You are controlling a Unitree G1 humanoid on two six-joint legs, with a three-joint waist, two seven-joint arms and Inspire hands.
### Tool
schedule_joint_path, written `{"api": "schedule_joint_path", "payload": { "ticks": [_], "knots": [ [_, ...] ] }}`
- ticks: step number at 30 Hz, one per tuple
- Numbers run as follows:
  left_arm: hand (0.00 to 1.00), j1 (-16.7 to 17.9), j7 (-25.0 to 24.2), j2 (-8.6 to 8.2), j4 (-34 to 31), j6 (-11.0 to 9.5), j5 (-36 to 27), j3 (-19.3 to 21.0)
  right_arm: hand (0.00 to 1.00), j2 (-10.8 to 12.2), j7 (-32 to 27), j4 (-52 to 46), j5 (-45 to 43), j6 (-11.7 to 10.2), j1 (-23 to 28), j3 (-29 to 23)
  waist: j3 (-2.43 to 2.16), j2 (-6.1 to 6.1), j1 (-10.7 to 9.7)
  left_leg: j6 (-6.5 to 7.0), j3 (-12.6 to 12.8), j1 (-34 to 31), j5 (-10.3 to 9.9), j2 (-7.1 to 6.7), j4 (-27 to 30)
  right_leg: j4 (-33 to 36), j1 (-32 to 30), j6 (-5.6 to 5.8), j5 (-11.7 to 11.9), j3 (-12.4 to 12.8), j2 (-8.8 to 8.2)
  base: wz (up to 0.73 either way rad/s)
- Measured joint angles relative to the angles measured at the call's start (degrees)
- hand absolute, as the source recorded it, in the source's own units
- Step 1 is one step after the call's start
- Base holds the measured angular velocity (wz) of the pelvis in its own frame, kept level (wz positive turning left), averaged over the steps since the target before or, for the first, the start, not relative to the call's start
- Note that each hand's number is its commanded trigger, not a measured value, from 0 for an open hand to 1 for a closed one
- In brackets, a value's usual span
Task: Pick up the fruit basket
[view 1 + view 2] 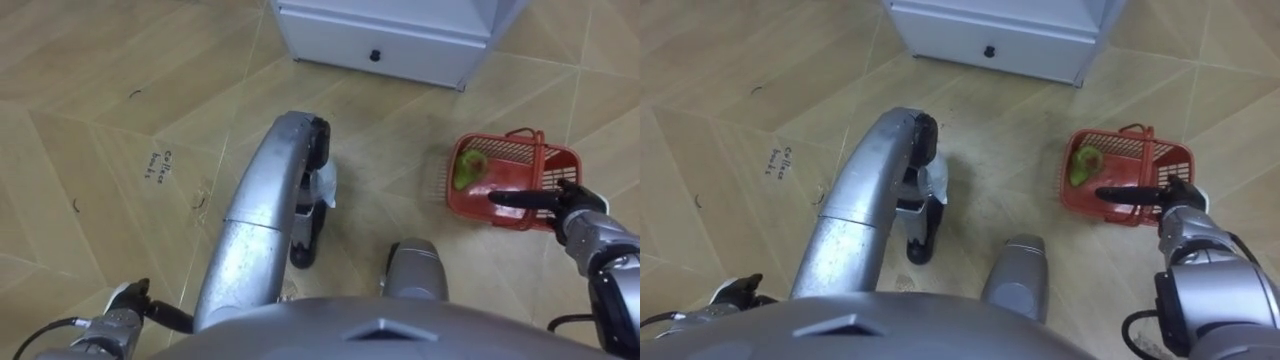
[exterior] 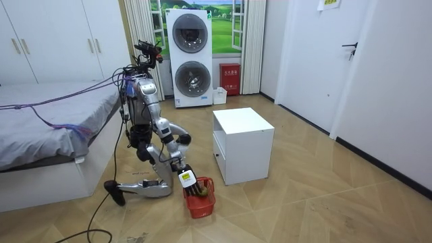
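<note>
The pale wood-patterned floor (image 1: 120,90) runs up to a white cabinet (image 1: 390,35), and before it stands the fruit basket (image 1: 520,152), red, rectangular, of lattice-walled plastic, with one rounded green fruit (image 1: 468,168) at its left end. My right hand (image 1: 580,215) reaches over the near rim, fingers (image 1: 520,199) stretched straight, holding nothing; whether they touch the rim I cannot tell. My left hand (image 1: 125,312) hangs low at my left

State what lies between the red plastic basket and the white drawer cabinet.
Only bare wood-patterned floor separates the red plastic basket from the white drawer cabinet, in the left eye view.
</note>
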Motion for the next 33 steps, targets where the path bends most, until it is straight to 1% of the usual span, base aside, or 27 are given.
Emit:
{"api": "schedule_joint_path", "payload": {
  "ticks": [3, 10, 12, 14, 19, 20, 21, 22, 26, 30, 33],
  "knots": [
    [0.00, 0.00, -0.14, 0.00, 0.00, 0.00, -0.07, -0.35, 0.00, 0.00, 0.00, -0.01, -1.18, 0.00, 0.00, 0.74, 0.00, 0.00, 0.01, 0.00, -0.04, 0.02, 0.00, 0.02, 0.00, 0.00, 0.03, 0.02, -0.01, -0.07, -0.02, 0.00],
    [0.00, -0.01, -0.17, -0.14, 0.00, -0.04, -0.11, -2.87, 0.00, 0.00, 1.15, -0.55, -1.88, 0.00, -0.12, 4.43, 0.03, -0.04, 0.22, 0.00, -0.07, 0.02, 0.00, 0.28, 0.01, 0.04, -0.08, 0.10, -0.05, -0.07, 0.04, 0.00],
    [0.00, -0.02, -0.24, -0.14, -0.02, -0.04, -0.13, -3.41, 0.00, 0.00, 1.71, -0.57, -1.86, 0.00, -0.13, 4.58, 0.05, -0.01, 0.51, 0.00, -0.02, 0.01, 0.00, 0.53, 0.01, 0.11, -0.22, 0.23, -0.11, -0.02, 0.09, -0.03],
    [0.00, -0.27, -0.51, -0.16, -0.14, -0.05, -0.26, -3.67, 0.00, -0.08, 1.74, -0.64, -1.90, -0.01, -0.15, 6.11, 0.15, -0.04, 1.28, 0.00, 0.20, -0.11, 0.00, 1.01, 0.00, 0.39, -0.71, 0.27, -0.14, 0.10, 0.20, -0.06],
    [0.00, -0.35, -0.78, -0.16, -0.08, -0.10, -2.72, -5.23, 0.02, -0.08, 1.83, -0.87, -1.89, -0.04, -0.38, 8.29, 0.22, 0.28, 1.75, 0.00, 0.27, -0.10, 0.00, 1.05, 0.00, 0.41, -0.74, 0.29, -0.15, 0.40, 0.20, 0.00],
    [0.00, -0.34, -0.87, -0.16, -0.08, -0.10, -3.47, -5.51, 0.81, -0.09, 1.81, -0.87, -1.82, -0.04, -0.52, 8.31, 0.23, 0.28, 1.76, 0.00, 0.29, -0.11, 0.00, 1.05, 0.00, 0.42, -0.77, 0.29, -0.15, 0.49, 0.19, 0.00],
    [0.00, -0.34, -1.01, -0.16, -0.08, -0.10, -3.82, -5.51, 1.00, -0.11, 1.80, -0.88, -1.81, -0.04, -0.62, 8.30, 0.23, 0.29, 1.77, -0.01, 0.31, -0.10, 0.00, 1.06, -0.01, 0.43, -0.80, 0.30, -0.15, 0.55, 0.18, 0.00],
    [0.00, -0.38, -1.28, -0.16, -0.07, -0.09, -4.69, -5.51, 1.00, -0.14, 1.78, -0.88, -1.75, -0.03, -0.87, 8.30, 0.24, 0.29, 1.78, 0.00, 0.35, -0.10, 0.00, 1.14, 0.00, 0.48, -0.91, 0.30, -0.16, 0.70, 0.19, -0.04],
    [0.00, -0.63, -1.59, -0.31, -0.08, -0.08, -4.77, -5.64, 1.00, -0.20, 1.83, -0.82, -1.69, -0.03, -2.25, 8.30, 0.39, 0.23, 1.68, -0.02, 0.67, -0.14, 0.01, 1.52, -0.03, 0.96, -1.55, 0.35, -0.18, 1.29, 0.21, -0.06],
    [0.00, -0.81, -1.69, -0.57, -0.07, -0.05, -4.77, -6.31, 1.00, -0.19, 1.88, -0.81, -1.77, -0.03, -2.32, 8.30, 0.39, 0.22, 1.60, -0.04, 0.73, -0.23, 0.04, 1.65, 0.01, 1.13, -1.72, 0.36, -0.20, 1.36, 0.26, -0.01],
    [0.00, -2.44, -1.85, -0.63, 0.88, 0.23, -4.78, -6.69, 1.00, -0.18, 1.88, -0.79, -1.88, -0.03, -2.43, 8.27, 0.41, 0.19, 1.61, 0.04, 0.64, -0.44, 0.07, 1.81, 0.18, 1.21, -1.79, 0.40, -0.22, 1.39, 0.54, 0.00]
  ]
}}
